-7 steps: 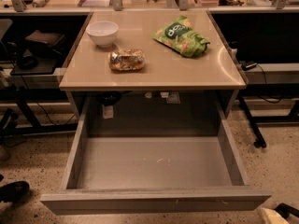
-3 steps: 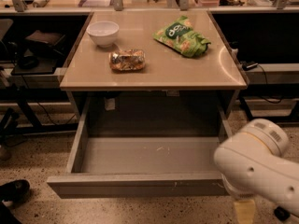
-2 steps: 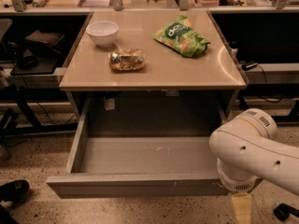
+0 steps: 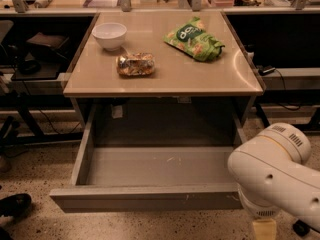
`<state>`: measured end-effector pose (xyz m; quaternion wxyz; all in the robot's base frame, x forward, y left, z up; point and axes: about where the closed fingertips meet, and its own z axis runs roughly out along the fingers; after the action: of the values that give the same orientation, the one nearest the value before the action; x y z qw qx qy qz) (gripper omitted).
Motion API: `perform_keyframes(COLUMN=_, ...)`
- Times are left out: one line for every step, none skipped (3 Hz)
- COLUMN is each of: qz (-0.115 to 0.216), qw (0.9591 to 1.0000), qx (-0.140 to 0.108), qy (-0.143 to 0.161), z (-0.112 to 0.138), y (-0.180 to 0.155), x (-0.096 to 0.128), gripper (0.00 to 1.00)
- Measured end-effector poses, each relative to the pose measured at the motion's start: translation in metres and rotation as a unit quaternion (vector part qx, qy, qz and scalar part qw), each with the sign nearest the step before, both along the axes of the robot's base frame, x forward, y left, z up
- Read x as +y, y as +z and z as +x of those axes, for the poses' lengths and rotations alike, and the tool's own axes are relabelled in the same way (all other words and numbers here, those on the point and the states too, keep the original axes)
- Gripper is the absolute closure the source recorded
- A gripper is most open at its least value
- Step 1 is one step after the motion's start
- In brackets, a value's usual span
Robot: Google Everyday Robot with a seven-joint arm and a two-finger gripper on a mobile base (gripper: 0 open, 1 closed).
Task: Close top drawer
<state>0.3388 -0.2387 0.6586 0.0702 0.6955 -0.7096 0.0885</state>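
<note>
The top drawer (image 4: 145, 200) is a wide grey drawer standing pulled far out from under the table. Its plain flat front faces me and its grey inside (image 4: 155, 166) is bare. My white arm (image 4: 280, 181) fills the lower right, in front of the drawer's right front corner. My gripper (image 4: 263, 229) shows only as a tan piece at the bottom edge, just below and right of the drawer front.
The tan table top (image 4: 165, 81) carries a white bowl (image 4: 110, 34), a clear snack packet (image 4: 135, 64) and a green chip bag (image 4: 195, 39). Dark desks with cables flank the table. A black shoe (image 4: 15, 204) lies on the speckled floor at lower left.
My arm has come into view at the lower right and shifted slightly right and down. The drawer front sits a little further in than at the earliest frame.
</note>
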Motion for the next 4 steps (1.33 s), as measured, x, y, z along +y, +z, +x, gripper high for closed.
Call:
perform_keyframes(qz=-0.023, qw=0.9979, qx=-0.034, qy=-0.049, z=-0.052, y=0.036, x=0.005, gripper=0.0)
perform_keyframes(qz=-0.026, qw=0.9963, qx=-0.045, qy=-0.069, z=-0.088, y=0.034, x=-0.003, gripper=0.0)
perform_keyframes(qz=0.009, qw=0.9989, qx=-0.026, qy=-0.038, z=-0.084, y=-0.013, x=-0.001, gripper=0.0)
perform_keyframes(qz=0.057, qw=0.9981, qx=-0.002, qy=0.025, z=-0.034, y=-0.06, x=0.011, gripper=0.0)
